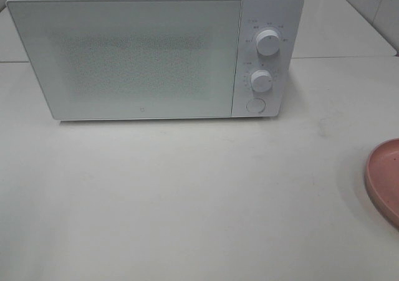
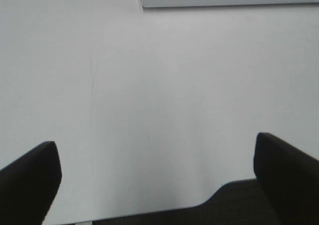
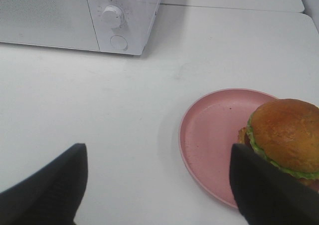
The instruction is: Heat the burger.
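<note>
White table [image 1: 187, 200]: microwave [image 1: 149, 50], pink plate [image 1: 385, 175]

We see a microwave [image 1: 149, 53] with a white, smooth shell that looks like plastic. Its door [image 1: 124, 57] has a fine speckled patch in the middle and a soft, dull shine. The knobs [image 1: 269, 42] are white, smooth and a little shiny. The table [image 1: 187, 200] is white and smooth, with a faint sheen and a few thin scratch marks. The plate [image 3: 214, 135] is pink and matt, with tiny dark specks. The burger [image 3: 289, 135] has a glossy brown bun and looks like smooth plastic. The fingers [image 3: 269, 190] of both grippers are black and matt.
</note>
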Controlling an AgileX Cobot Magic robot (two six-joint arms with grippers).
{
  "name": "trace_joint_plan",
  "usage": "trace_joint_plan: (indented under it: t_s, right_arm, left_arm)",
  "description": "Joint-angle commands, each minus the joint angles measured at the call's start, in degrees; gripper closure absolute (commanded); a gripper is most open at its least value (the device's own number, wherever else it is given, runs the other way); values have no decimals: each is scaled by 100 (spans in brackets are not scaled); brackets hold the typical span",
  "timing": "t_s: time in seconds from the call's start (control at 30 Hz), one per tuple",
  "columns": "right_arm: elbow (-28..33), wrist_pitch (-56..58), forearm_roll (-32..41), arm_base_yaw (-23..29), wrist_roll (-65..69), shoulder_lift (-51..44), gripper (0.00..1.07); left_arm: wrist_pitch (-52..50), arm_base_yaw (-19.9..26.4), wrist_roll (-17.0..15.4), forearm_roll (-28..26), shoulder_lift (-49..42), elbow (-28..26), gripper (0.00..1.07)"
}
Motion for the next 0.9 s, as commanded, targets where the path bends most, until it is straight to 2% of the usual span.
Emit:
trace_joint_plan:
  t_s: [0.03,0.43,0.9]
  right_arm:
    - [11,-29,0,-34,-69,-160,31]
    - [11,-29,0,-34,-69,-160,31]
    - [11,-29,0,-34,-69,-155,31]
  left_arm:
    - [17,17,-6,0,-435,11,7]
    - [17,17,6,0,-1375,11,7]
    - [17,132,11,0,-1369,11,7]
